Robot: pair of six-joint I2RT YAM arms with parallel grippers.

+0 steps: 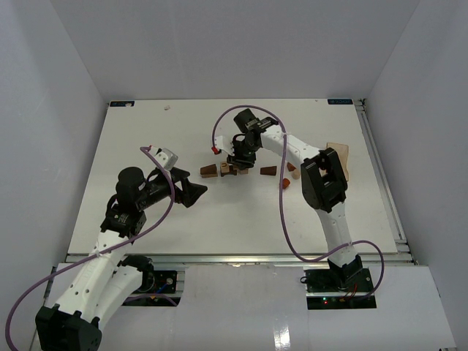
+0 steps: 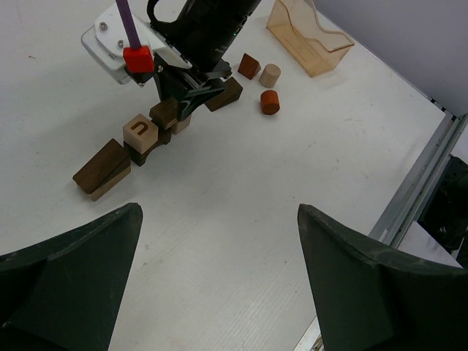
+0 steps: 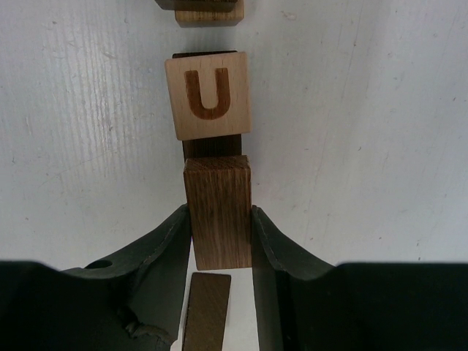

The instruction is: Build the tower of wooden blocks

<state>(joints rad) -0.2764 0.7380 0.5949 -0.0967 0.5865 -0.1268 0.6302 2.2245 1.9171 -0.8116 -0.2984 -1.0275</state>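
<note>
White walls (image 1: pixel 241 44) on three sides of a white table (image 1: pixel 219 227). At far left, rising from the near edge and bent forward at the elbow, the left arm (image 1: pixel 131 194), ending in the left gripper (image 1: pixel 196 193): aimed rightward at the blocks, jaws spread fully wide, nothing between them, well short of the nearest block. Next, mid-table, the wood block tower (image 1: pixel 228 170): a low row, long axis running left to right across the table. At its left end a wedge pair (image 2: pixel 102 170), dark on tan, long sides in line with the row; then a dark arch block (image 2: pixel 142 152) carrying a pale cube marked U (image 3: pixel 208 95), letter face up. Just beside that cube, over the same arch, a brown oblong block (image 3: pixel 217 183), long axis along the fingers and pointing at the cube, pinched by its long sides in the right gripper (image 3: pixel 219 212), jaws narrowed to the block's width. Cannot tell whether resting on the arch or just clear of it. Above it the right arm (image 1: pixel 322 183), up from the near-right base, folded back leftward, wrist tipped down. Further right, loose: a dark block (image 2: pixel 227 93), a reddish-brown block (image 2: pixel 249 66), a tan cylinder (image 2: pixel 270 74), a red-brown cylinder (image 2: pixel 270 102), then a translucent amber bin (image 2: pixel 307 36).
</note>
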